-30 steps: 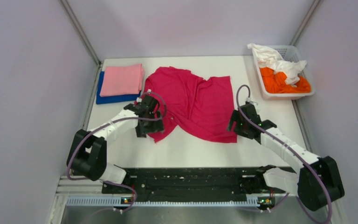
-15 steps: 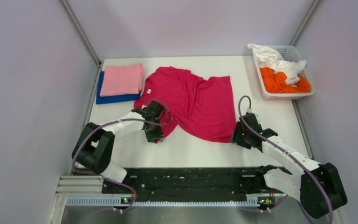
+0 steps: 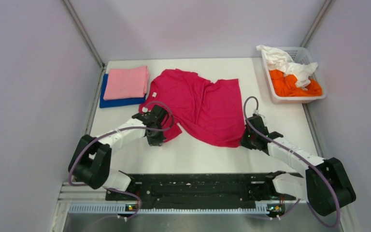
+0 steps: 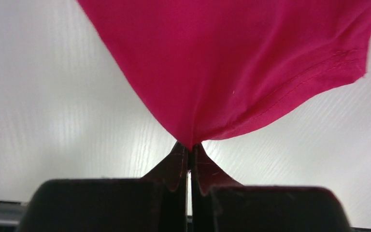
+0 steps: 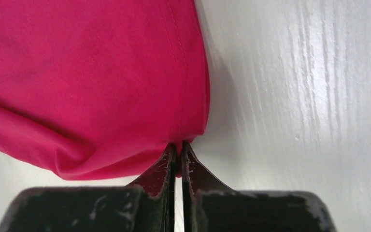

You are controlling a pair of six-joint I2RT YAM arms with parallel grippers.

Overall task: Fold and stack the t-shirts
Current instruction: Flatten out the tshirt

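I see both pincers clamped on the magenta-red t-shirt, which lies rumpled mid-table. The left gripper pinches its near-left edge, the right gripper its near-right hem corner. Far left, the folded pink t-shirt sits on the blue t-shirt.

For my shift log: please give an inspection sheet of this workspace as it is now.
Surface: white table, no stains seen.
Job's things: magenta-red t-shirt creased, centre; light pink t-shirt folded on royal blue t-shirt, far left; orange t-shirt and white t-shirt crumpled in white basket.
Clutter: nothing seen.
Grippers: left gripper and right gripper shut on magenta-red t-shirt's near edge.
Cables: purple cables loop at each wrist.
Surroundings: pale walls.
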